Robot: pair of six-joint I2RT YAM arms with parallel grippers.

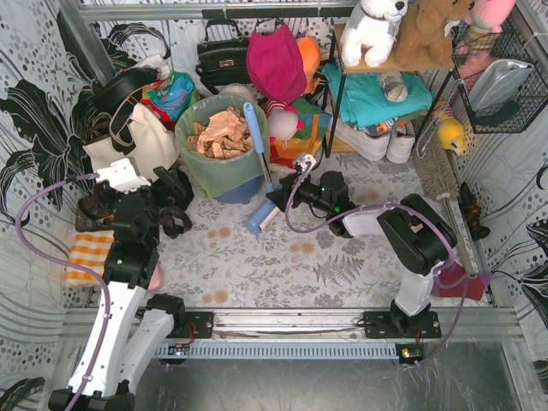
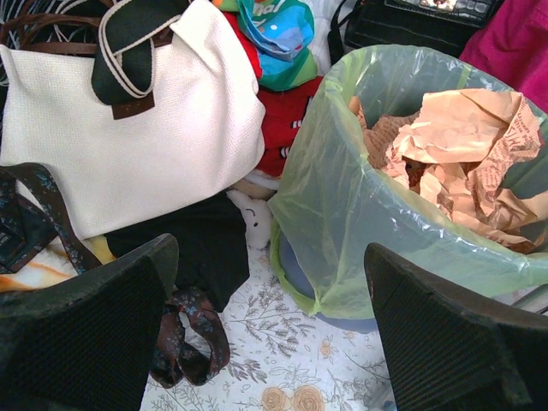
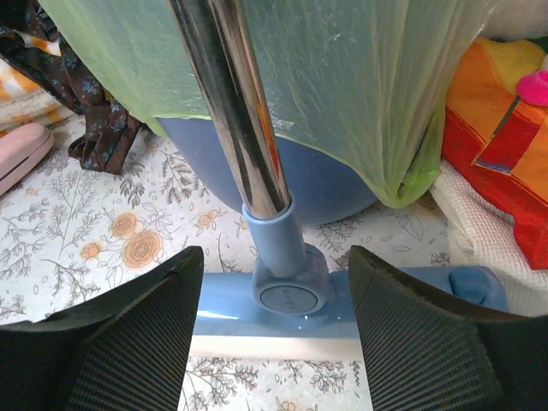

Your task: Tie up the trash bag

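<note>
The trash bag (image 1: 214,167) is sitting upright in the bin (image 3: 325,184) at 11 o'clock on the counter (image 1: 257,265). Its long axis is running vertical, mouth gaping upward, rim folded down over the bin's lip, w/ crumpled paper (image 1: 221,135) filling it to the top.

In top view it's lying at approx 1 o'clock from the left end effector (image 1: 178,205) and 10 o'clock from the right end effector (image 1: 274,199). Both are hovering near; the right one is sitting low, at the bin's foot, its arm reaching across toward 9 o'clock.

A flat mop (image 1: 252,128) is leaning against the bag's 3 o'clock side, so it's standing btwn the right end effector and the plastic. In the right wrist view the fingers are spread either side of the mop's neck, not gripping it as far as I can tell.

The left end effector is spread wide, holding nothing, facing the bag's wall, w/ the tote bag (image 2: 128,137) at its 10 o'clock.

Judgement: the rim is needing a lift off the bin first. The left arm is getting the clearer path; the mop pole is blocking the right.
</note>
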